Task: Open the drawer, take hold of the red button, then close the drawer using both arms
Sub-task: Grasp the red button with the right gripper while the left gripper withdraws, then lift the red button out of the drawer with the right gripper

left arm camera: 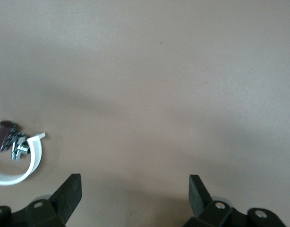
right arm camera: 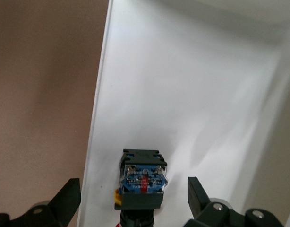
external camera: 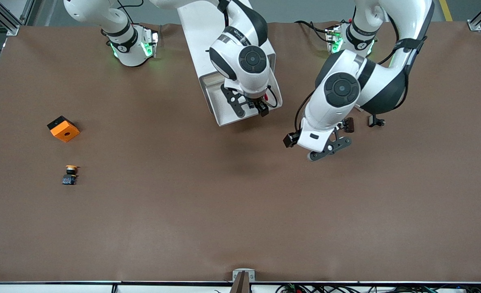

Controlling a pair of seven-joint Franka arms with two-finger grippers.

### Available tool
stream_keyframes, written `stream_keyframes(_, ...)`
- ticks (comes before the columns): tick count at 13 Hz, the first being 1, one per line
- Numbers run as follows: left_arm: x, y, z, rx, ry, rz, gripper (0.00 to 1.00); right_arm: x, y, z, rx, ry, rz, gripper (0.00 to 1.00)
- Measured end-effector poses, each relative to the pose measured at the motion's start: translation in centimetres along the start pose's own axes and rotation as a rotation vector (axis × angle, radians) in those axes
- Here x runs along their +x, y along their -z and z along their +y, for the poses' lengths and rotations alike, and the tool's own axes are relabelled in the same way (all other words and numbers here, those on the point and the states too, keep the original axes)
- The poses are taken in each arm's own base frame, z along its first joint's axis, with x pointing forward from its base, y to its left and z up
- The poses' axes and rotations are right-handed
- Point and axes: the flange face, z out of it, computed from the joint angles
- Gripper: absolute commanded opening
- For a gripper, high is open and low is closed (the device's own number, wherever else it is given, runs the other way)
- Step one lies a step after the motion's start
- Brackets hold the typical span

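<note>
The drawer (external camera: 220, 101) stands pulled out of the white cabinet (external camera: 202, 36), toward the front camera. My right gripper (external camera: 252, 109) hangs open over the drawer's front end. In the right wrist view the button (right arm camera: 142, 179) lies on the drawer floor (right arm camera: 192, 94), its black-and-blue body between my open right gripper's (right arm camera: 134, 198) fingers, neither touching it. Only a sliver of its red cap shows. My left gripper (external camera: 326, 152) is open and empty over bare table beside the drawer, toward the left arm's end; it also shows in the left wrist view (left arm camera: 135, 194).
A button with an orange-yellow cap (external camera: 70, 174) and an orange cube with a hole (external camera: 63, 128) lie toward the right arm's end. A small dark part with a white curved strip (left arm camera: 12, 151) lies on the table by my left gripper.
</note>
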Motion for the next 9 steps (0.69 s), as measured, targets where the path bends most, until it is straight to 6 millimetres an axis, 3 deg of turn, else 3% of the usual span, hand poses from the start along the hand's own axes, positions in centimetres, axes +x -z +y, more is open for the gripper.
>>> stream_keyframes(4,-1.3,-3.4,0.6,0.032,-0.094,-0.001,1.0,-0.3,-0.1,0.1,-0.001,0.004,0.001,1.0)
stream_keyframes(9,-1.3,-4.5,0.7,0.042,-0.101,-0.012,1.0,-0.2,-0.1,0.1,0.0,0.003,0.002,1.0)
